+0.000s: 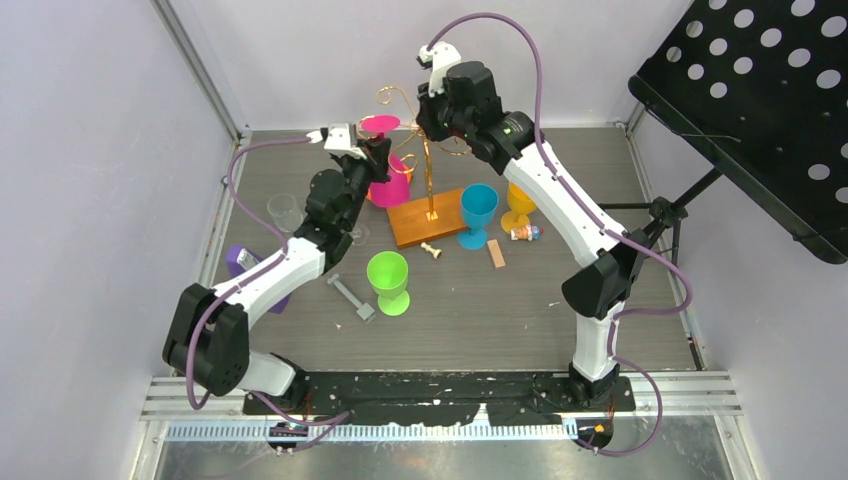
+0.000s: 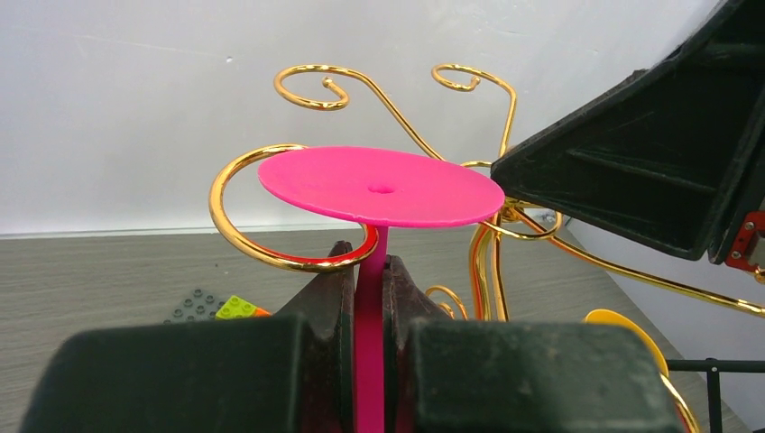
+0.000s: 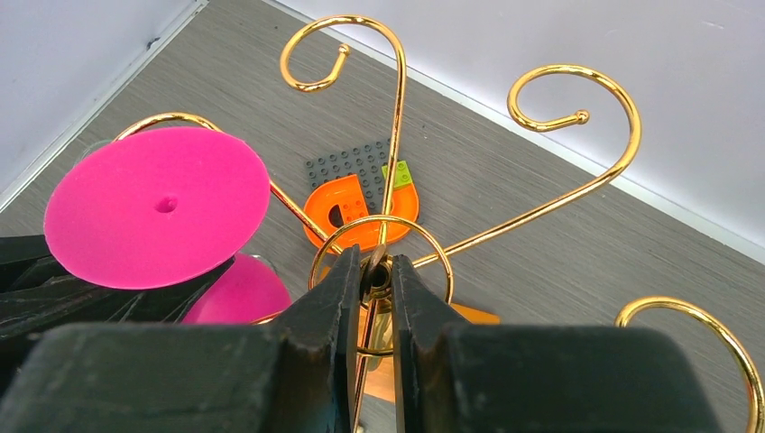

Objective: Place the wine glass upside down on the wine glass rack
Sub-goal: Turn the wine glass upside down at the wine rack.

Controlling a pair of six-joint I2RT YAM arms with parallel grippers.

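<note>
Left pincer [image 2: 365, 266] pinching the pink wine glass [image 2: 379, 185] by its stem, inverted at the wine glass rack [image 1: 415, 222].
Glass smooth, matte, plastic-looking, flat round foot uppermost over one curled arm; contact with the wire unclear. Rack of glossy gold wire spirals, orange-brown wooden base on grey wood-grain table [image 1: 480, 330]. Right pincer [image 3: 374, 271] clamped on the rack's post top, arm reaching high, wrist tipped down; left arm elbow bent, forearm raised.
</note>
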